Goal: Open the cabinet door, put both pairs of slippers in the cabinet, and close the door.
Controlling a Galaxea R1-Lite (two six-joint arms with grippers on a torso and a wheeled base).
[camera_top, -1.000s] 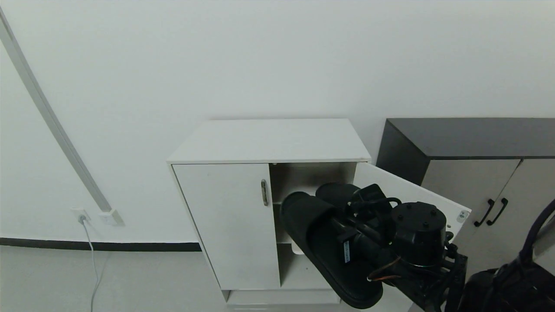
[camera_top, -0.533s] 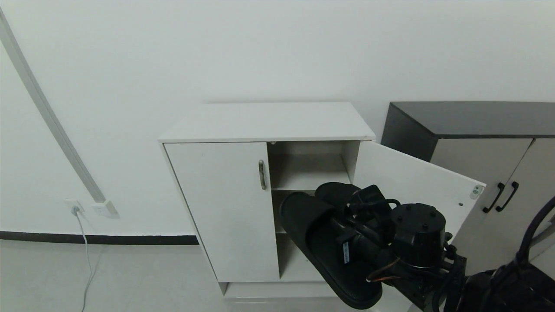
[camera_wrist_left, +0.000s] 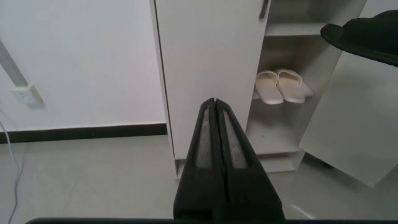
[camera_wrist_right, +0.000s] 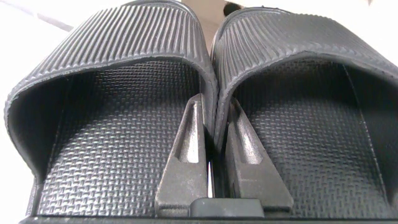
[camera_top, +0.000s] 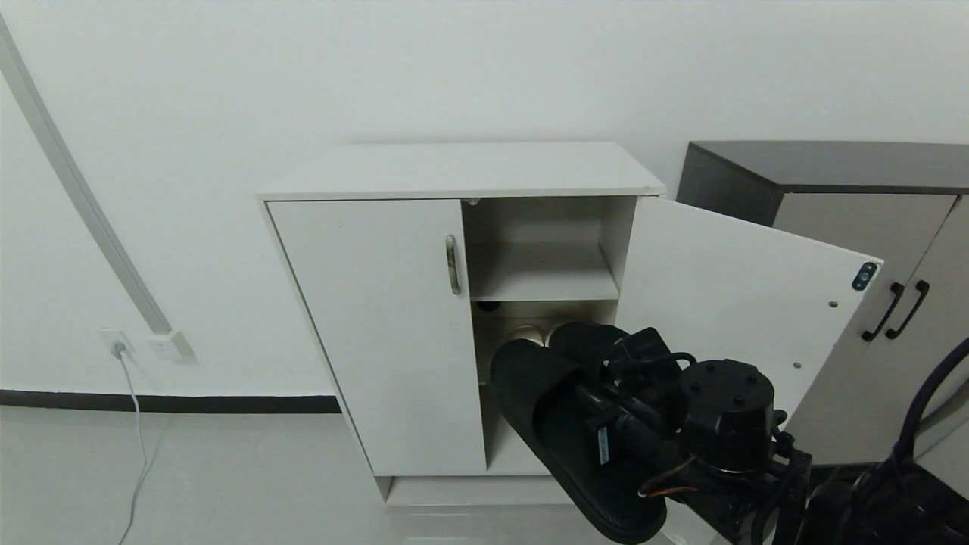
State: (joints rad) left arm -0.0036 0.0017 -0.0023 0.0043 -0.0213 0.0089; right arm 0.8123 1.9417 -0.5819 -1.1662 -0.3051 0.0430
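Observation:
A white cabinet (camera_top: 454, 170) stands against the wall, its right door (camera_top: 727, 288) swung open and its left door (camera_top: 378, 333) closed. A pair of black slippers (camera_top: 560, 416) hangs in front of the opening, level with the middle shelf. My right gripper (camera_wrist_right: 210, 162) is shut on their touching inner straps. A pair of beige slippers (camera_wrist_left: 283, 86) lies on the middle shelf inside the cabinet. My left gripper (camera_wrist_left: 214, 134) is shut on nothing, low and in front of the closed left door (camera_wrist_left: 208, 62).
A dark-topped grey cabinet (camera_top: 870, 227) with black handles stands just right of the open door. A wall socket with a cable (camera_top: 125, 378) is at the lower left. Bare floor (camera_top: 189, 484) lies in front of the white cabinet.
The whole head view has shifted: the cabinet now sits higher and larger in the picture, so the camera moved. The right gripper still holds the black slippers in the same place in the view.

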